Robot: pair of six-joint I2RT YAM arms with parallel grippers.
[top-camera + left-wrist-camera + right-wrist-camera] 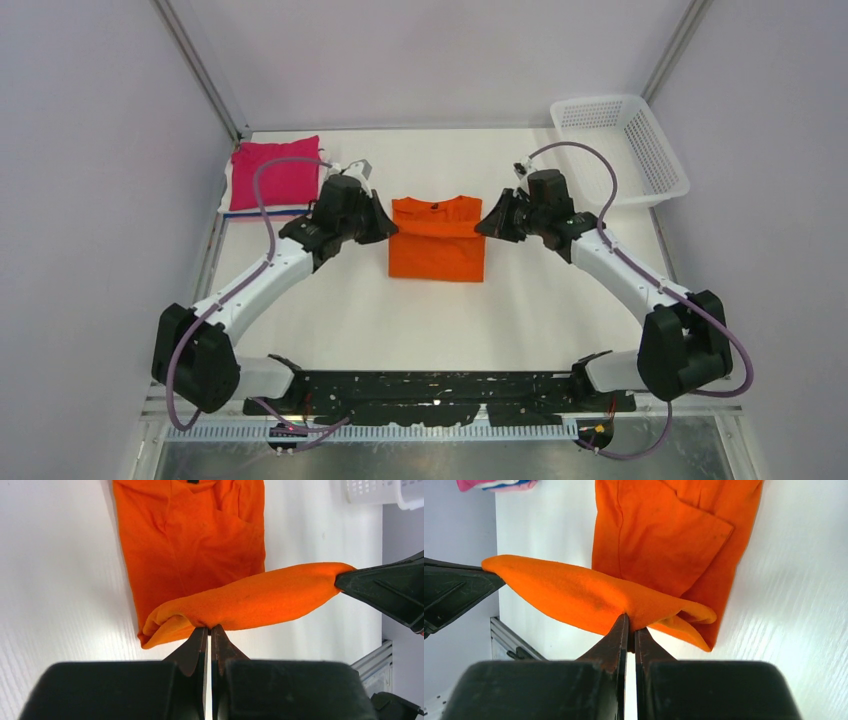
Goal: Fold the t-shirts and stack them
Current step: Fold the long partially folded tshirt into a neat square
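Note:
The orange t-shirt [437, 240] lies in the middle of the table, collar toward the back. Both grippers pinch its lifted hem, which is stretched between them above the rest of the shirt. My left gripper [385, 228] is shut on the left end of the hem [209, 628]. My right gripper [483, 228] is shut on the right end [630, 625]. The lifted band of cloth [260, 600] is fairly taut over the shirt body [659, 535]. A folded magenta-pink t-shirt [275, 177] lies on a stack at the back left, with white and blue edges showing under it.
A white plastic lattice basket [620, 145] stands at the back right and shows in the left wrist view [380, 491]. The stack's edge shows in the right wrist view [494, 484]. Enclosure walls stand on three sides.

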